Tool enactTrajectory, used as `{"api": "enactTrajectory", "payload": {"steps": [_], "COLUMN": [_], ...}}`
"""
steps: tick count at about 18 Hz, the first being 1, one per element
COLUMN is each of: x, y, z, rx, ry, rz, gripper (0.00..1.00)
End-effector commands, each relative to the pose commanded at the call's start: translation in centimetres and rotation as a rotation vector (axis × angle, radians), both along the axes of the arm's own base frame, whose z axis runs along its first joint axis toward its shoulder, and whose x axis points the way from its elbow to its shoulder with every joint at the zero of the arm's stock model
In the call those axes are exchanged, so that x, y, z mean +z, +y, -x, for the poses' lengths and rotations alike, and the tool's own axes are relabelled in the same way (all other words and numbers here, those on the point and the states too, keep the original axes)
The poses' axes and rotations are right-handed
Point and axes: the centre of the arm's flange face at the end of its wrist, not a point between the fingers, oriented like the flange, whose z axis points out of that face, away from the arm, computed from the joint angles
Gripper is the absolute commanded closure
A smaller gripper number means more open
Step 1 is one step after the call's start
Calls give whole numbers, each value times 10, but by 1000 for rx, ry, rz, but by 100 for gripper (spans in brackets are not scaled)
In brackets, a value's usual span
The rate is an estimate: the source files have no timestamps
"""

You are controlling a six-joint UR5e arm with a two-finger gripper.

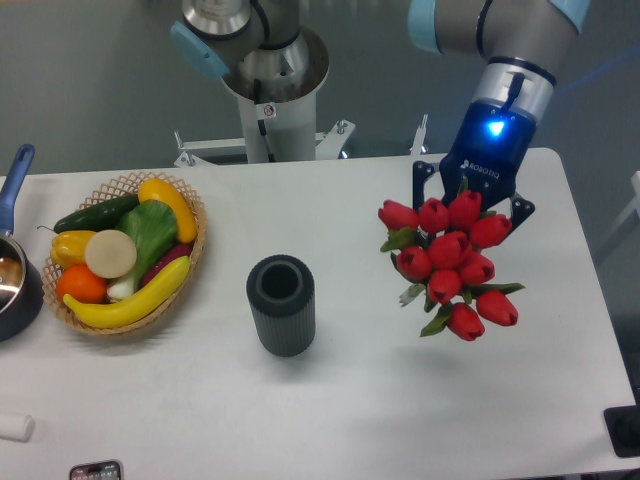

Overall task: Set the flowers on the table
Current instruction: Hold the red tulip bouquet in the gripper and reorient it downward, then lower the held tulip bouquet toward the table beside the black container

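The flowers, a bunch of red tulips with green leaves, hang at the right side of the table. My gripper reaches down from above and behind and is shut on the flowers. Its dark fingers show on either side of the upper blooms. The stems are mostly hidden under the blooms, with only a short pale end showing at the lower left. The bunch hangs clear of the tabletop.
A dark grey ribbed cylinder vase stands upright left of the flowers. A wicker basket of fruit and vegetables sits at the left, with a blue-handled pot to the left of it. A phone lies at the front edge.
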Motion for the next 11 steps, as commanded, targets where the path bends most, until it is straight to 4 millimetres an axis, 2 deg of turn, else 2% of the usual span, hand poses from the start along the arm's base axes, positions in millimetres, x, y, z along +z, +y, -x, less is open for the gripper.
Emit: {"api": "enactTrajectory", "payload": {"steps": [4,11], "x": [-14,-47], "y": [-6,12], "z": [2,-17], "rx": [9,-31], "ry": [76,146], "rz": [143,383], "gripper": [56,56]}}
